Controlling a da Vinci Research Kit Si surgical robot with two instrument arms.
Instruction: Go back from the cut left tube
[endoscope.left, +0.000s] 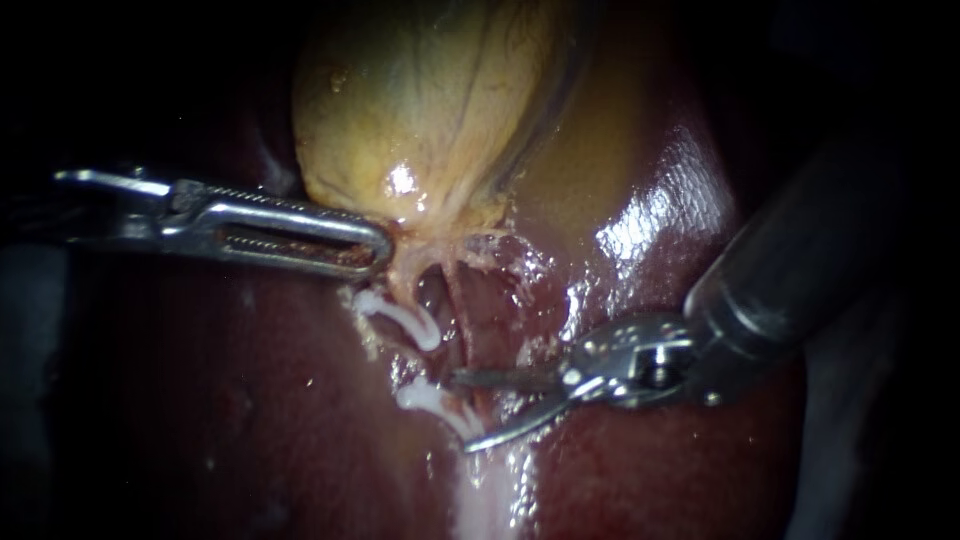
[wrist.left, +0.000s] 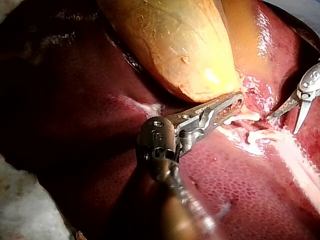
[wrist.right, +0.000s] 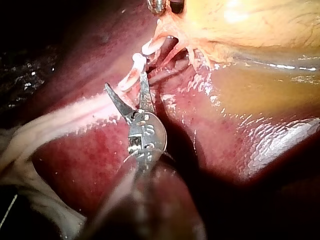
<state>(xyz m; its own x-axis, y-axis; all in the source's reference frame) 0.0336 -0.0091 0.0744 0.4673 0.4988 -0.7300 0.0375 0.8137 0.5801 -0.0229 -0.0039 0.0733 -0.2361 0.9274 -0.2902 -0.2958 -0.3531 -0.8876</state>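
Note:
The yellow gallbladder (endoscope.left: 430, 110) lies on the dark red liver (endoscope.left: 250, 400). Below its neck the cut left tube shows as two white stumps, an upper one (endoscope.left: 405, 318) and a lower one (endoscope.left: 428, 400), with a gap between them. My right instrument (endoscope.left: 463, 412) comes in from the right with its two thin blades open; the upper blade points into the gap and the lower one lies beside the lower stump (wrist.right: 136, 65). My left instrument (endoscope.left: 372, 248) comes in from the left, its slotted jaws shut on tissue at the gallbladder's neck (wrist.left: 235, 102).
A pale whitish band (endoscope.left: 490, 490) runs down the liver from the lower stump. Wet red strands (endoscope.left: 470, 290) lie exposed under the gallbladder's neck. The right instrument's dark shaft (endoscope.left: 800, 260) crosses the liver's glistening right side.

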